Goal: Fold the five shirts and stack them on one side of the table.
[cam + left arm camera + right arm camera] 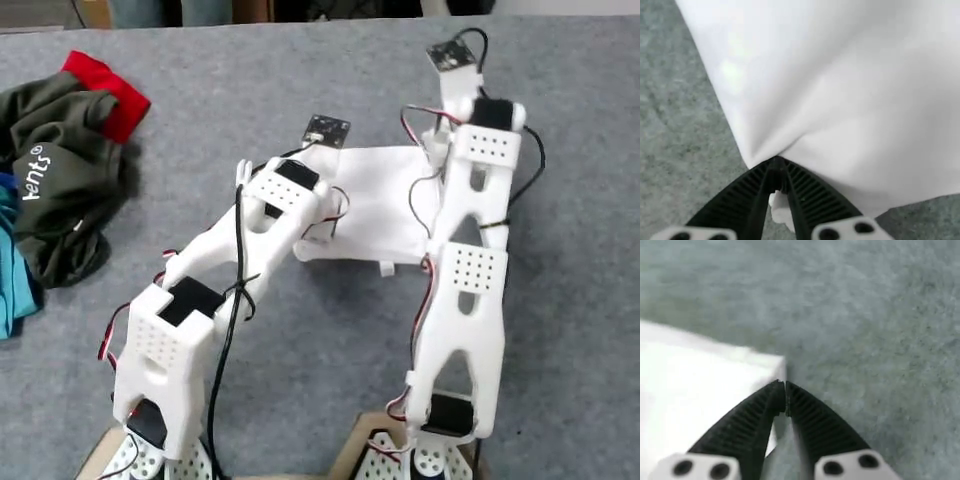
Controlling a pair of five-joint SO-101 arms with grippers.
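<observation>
While both arms hang over it, white shirt (375, 200) lies folded mid table (300, 90), bit toward far edge. Left gripper (780, 160) clamped tight on shirt's edge, fabric puckering out from tips. Right gripper (785, 385) pinched closed too, tips right on shirt's corner, bare grey table just beyond. Other laundry heaped by left edge: dark green shirt (60, 190), red shirt (105, 90) behind it, teal shirt (12, 270) at very edge.
</observation>
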